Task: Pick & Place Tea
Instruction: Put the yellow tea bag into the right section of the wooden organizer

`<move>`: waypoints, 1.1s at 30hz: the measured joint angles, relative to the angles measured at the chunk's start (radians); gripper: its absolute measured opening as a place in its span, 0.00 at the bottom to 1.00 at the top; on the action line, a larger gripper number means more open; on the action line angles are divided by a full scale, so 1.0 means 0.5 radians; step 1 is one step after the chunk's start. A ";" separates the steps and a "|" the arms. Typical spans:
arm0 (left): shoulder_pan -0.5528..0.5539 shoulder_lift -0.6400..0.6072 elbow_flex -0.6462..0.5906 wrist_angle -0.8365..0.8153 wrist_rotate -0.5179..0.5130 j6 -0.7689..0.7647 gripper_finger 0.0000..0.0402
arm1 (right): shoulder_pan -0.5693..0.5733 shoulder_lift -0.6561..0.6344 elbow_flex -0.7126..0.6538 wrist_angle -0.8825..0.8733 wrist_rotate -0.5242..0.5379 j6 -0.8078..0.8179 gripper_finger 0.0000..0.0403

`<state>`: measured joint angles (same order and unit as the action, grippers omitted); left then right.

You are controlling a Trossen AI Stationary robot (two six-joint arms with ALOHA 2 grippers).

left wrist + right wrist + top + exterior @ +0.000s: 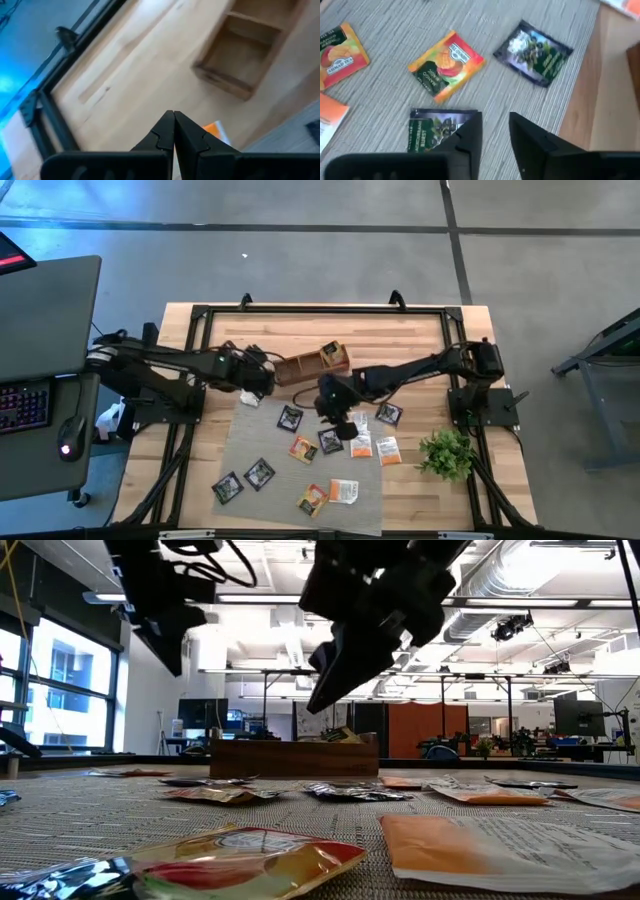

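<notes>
Several flat tea sachets, black, orange and white, lie scattered on a grey mat point(250, 442). My left gripper point(262, 383) is above bare wood beside the mat's far left corner, near the wooden box point(312, 365), and is shut point(173, 120) with a white-and-orange sachet point(215, 131) showing below its fingertips. My right gripper point(335, 415) hangs open point(495, 127) above the mat's middle. It stands just above a black sachet point(437, 129) without touching it. An orange-red sachet point(445, 65) and another black one point(535, 50) lie beyond it. My left gripper holds nothing between its shut fingertips. The fingers only hide part of the white-and-orange sachet. The sachet point(248, 397) shows well below the gripper, on the wood.
The wooden box point(240, 55) has open compartments and holds a sachet point(331, 353) at its right end. A small green plant point(447, 452) stands at the table's near right. A black frame point(320, 308) runs around the table's edges. More sachets point(250, 860) lie near the front.
</notes>
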<state>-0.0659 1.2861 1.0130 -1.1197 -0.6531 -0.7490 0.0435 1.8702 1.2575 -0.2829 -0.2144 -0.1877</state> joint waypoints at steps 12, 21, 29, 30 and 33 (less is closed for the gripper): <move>0.131 -0.176 -0.190 0.459 0.608 0.418 0.19 | 0.156 0.195 -0.004 0.317 -0.055 -0.178 0.45; 0.006 -0.139 -0.674 1.614 1.410 0.359 0.23 | 0.371 0.312 0.000 0.548 0.087 -0.223 0.45; -0.489 -0.045 -1.041 2.479 1.280 -0.131 0.22 | 0.508 0.473 0.002 0.636 0.439 -0.450 0.45; -0.546 -0.018 -1.057 2.522 1.199 -0.191 0.22 | 0.521 0.487 0.002 0.660 0.499 -0.498 0.45; -0.666 0.119 -1.068 2.607 0.960 -0.318 0.22 | 0.545 0.527 0.005 0.728 0.706 -0.586 0.45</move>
<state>-0.3992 1.3456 0.4792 0.1837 -0.1729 -0.9078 0.3159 2.1337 1.2598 0.0811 0.1387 -0.4809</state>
